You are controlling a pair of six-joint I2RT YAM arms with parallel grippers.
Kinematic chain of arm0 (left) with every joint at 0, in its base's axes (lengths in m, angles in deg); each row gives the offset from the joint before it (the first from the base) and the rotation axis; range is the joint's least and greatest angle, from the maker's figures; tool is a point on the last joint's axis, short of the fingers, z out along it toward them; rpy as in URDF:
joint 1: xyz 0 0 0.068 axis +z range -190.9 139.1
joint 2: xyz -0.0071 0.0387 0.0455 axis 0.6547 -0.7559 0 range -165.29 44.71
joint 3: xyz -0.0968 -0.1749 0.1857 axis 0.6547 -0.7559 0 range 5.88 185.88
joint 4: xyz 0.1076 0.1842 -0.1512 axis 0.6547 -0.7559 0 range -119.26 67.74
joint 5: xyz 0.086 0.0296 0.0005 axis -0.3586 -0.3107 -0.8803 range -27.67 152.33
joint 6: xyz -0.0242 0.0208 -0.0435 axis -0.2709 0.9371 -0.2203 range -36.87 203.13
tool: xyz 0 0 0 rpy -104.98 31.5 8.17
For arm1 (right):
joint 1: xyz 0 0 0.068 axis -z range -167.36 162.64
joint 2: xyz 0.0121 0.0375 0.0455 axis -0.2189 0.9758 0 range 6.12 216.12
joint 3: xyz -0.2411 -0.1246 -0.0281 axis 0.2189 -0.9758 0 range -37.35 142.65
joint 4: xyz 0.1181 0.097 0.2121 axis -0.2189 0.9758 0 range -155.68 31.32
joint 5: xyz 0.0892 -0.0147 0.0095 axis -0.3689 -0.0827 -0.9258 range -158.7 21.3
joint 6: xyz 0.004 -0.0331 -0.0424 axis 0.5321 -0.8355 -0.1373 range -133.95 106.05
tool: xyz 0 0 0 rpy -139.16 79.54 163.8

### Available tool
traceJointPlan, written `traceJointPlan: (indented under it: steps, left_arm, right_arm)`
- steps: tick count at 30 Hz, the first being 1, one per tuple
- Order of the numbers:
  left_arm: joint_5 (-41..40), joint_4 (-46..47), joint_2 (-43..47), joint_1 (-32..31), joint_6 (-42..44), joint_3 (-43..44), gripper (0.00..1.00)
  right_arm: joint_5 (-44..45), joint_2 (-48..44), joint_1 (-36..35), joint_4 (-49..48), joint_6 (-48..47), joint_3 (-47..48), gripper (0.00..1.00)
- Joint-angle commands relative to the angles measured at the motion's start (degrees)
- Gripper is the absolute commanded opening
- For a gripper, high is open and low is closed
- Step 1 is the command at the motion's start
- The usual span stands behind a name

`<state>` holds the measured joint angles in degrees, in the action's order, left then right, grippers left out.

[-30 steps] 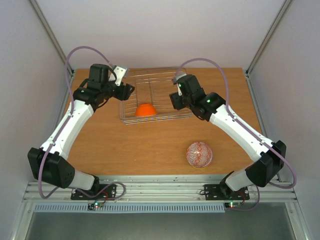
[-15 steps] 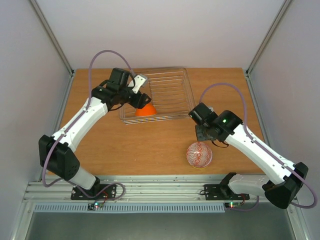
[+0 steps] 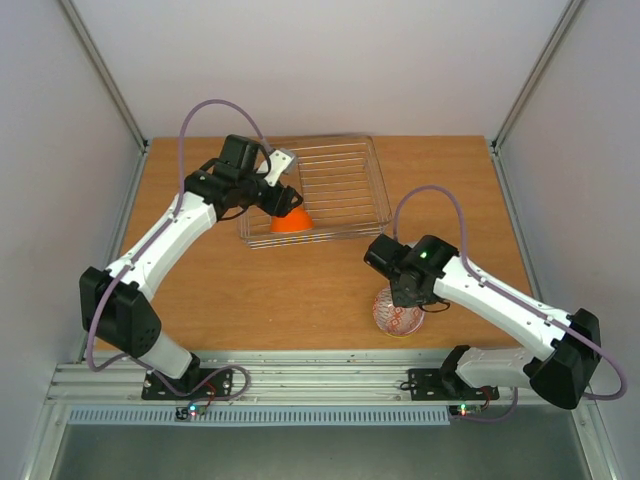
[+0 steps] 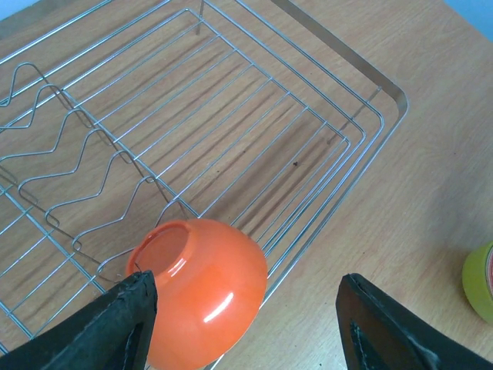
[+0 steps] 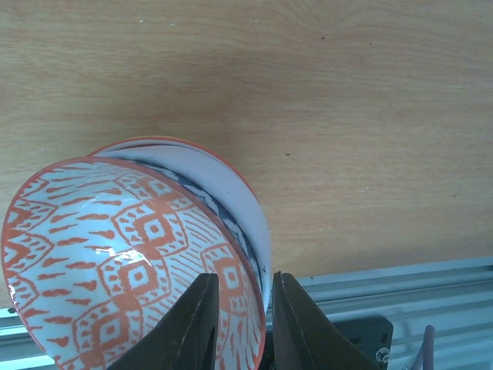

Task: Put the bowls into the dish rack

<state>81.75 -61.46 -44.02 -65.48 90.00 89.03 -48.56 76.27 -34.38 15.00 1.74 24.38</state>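
Note:
An orange bowl (image 3: 292,220) lies upside down at the near left edge of the wire dish rack (image 3: 378,180). In the left wrist view the orange bowl (image 4: 202,291) leans on the rack's rim wires (image 4: 379,86). My left gripper (image 4: 246,327) is open, and its left finger hovers well above the bowl. A stack of bowls (image 3: 398,318) stands at the near right of the table. On top is the white bowl with red pattern (image 5: 123,270); blue-and-white and white rims (image 5: 245,202) show under it. My right gripper (image 5: 248,327) is slightly open and straddles the stack's rims.
A yellow-green bowl edge (image 4: 481,281) shows at the right border of the left wrist view. The table's near edge and a metal rail (image 5: 400,281) lie just beyond the stack. Frame posts and white walls stand around the table.
My right arm swung from the rack's right side down to the bowl stack. My left gripper moved from the rack's left edge to the orange bowl, which stayed put.

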Motion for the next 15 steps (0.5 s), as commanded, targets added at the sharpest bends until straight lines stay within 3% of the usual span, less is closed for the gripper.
traceJointPlan:
  steps: [1,10,15]
  left_arm:
    - [1.3,0.3,-0.8,-0.1,0.0,1.9,0.65]
    - [1.3,0.0,-0.9,-0.1,0.3,2.1,0.65]
    - [1.6,-0.5,-0.8,-0.1,0.4,2.6,0.65]
  right_arm:
    - [1.5,0.9,-0.9,1.6,3.0,0.4,0.23]
    - [0.7,4.6,-1.9,0.5,3.0,-0.9,0.25]
    - [0.9,4.9,-2.4,0.7,3.2,-0.8,0.2]
